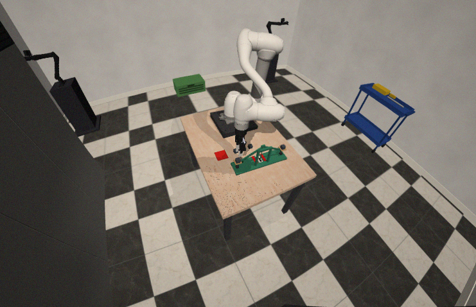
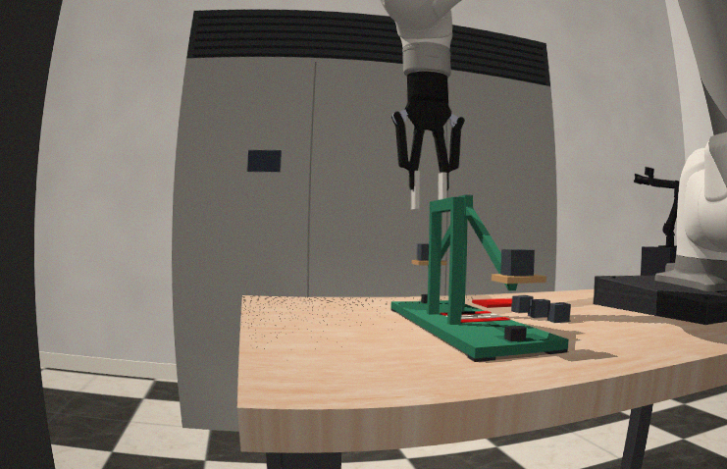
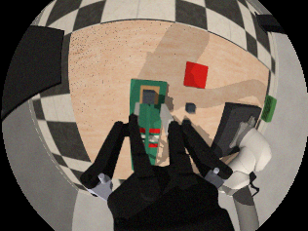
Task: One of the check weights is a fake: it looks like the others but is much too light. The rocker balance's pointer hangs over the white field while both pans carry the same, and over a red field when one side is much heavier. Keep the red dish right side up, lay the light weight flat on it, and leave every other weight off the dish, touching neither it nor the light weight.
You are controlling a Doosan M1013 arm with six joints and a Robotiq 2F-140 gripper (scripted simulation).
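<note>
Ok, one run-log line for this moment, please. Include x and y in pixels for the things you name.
tool [image 1: 239, 153] [image 2: 429, 203] [image 3: 150, 109]: open, raised above balance | balance [image 1: 259, 168] [image 2: 469, 332] [image 3: 136, 89]: one dark cube per pan | red dish [image 1: 221, 155] [image 2: 491, 302] [image 3: 196, 75]: no weight on it

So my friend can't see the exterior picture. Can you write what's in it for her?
A black gripper hangs, empty and partly open, above a green balance on a wooden table. Each of its two pans holds one dark cube. Three more dark cubes sit near a red dish.
</note>
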